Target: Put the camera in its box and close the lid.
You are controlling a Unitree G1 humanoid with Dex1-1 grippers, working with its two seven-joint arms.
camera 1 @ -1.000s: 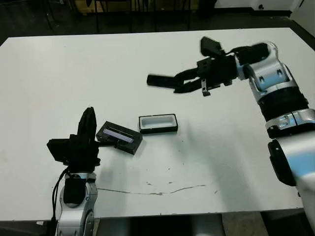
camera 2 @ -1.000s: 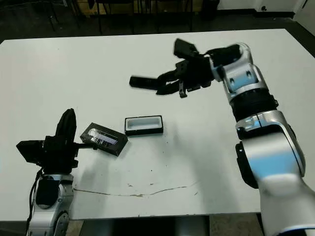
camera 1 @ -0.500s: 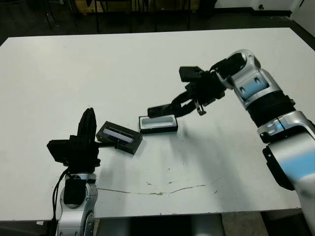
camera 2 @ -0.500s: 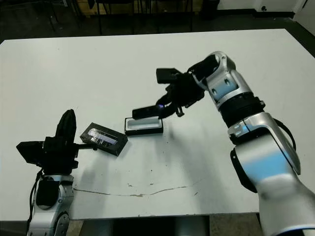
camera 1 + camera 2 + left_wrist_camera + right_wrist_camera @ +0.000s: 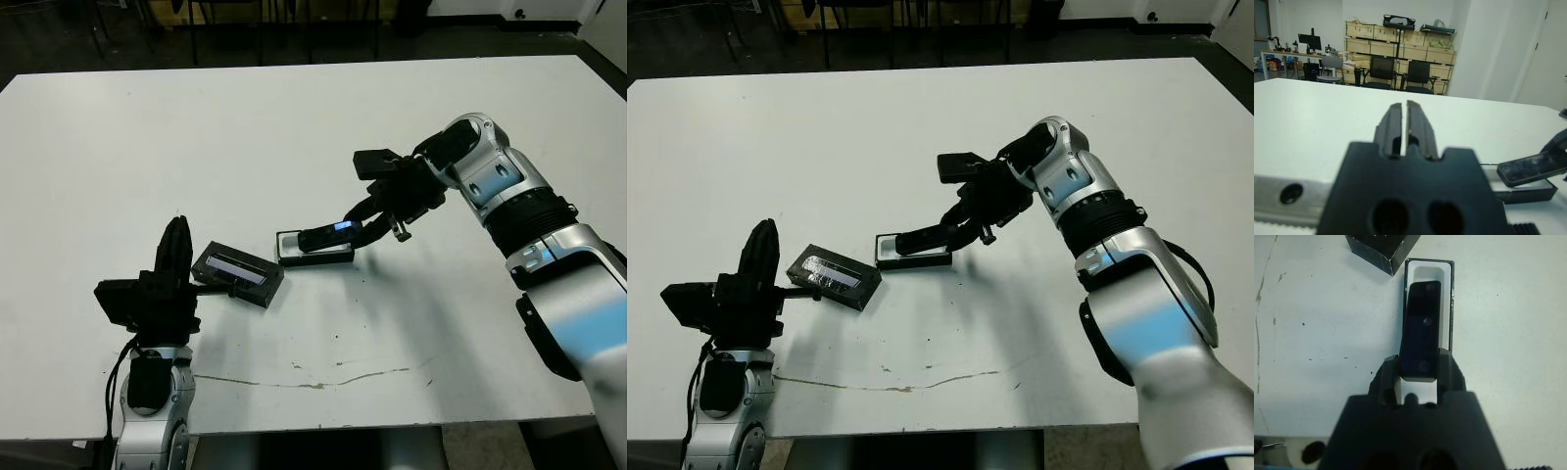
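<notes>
Camera point(image 5: 1421, 330), slim glossy black bar, sits clamped in the right end effector point(image 5: 1418, 374), its long axis lined up right over the white-lined black box point(image 5: 1446, 308); left end effector's point(image 5: 1404, 128) clenched.

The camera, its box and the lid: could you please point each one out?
camera point(image 5: 1421, 333), right wrist view, middle of its top face.
box point(image 5: 1426, 270), right wrist view, white lining.
lid point(image 5: 238, 271), left eye view, top face.

right end effector point(image 5: 355, 230) lowered from mid-table, camera point(image 5: 328, 235) now just over its box point(image 5: 313, 251)
</notes>
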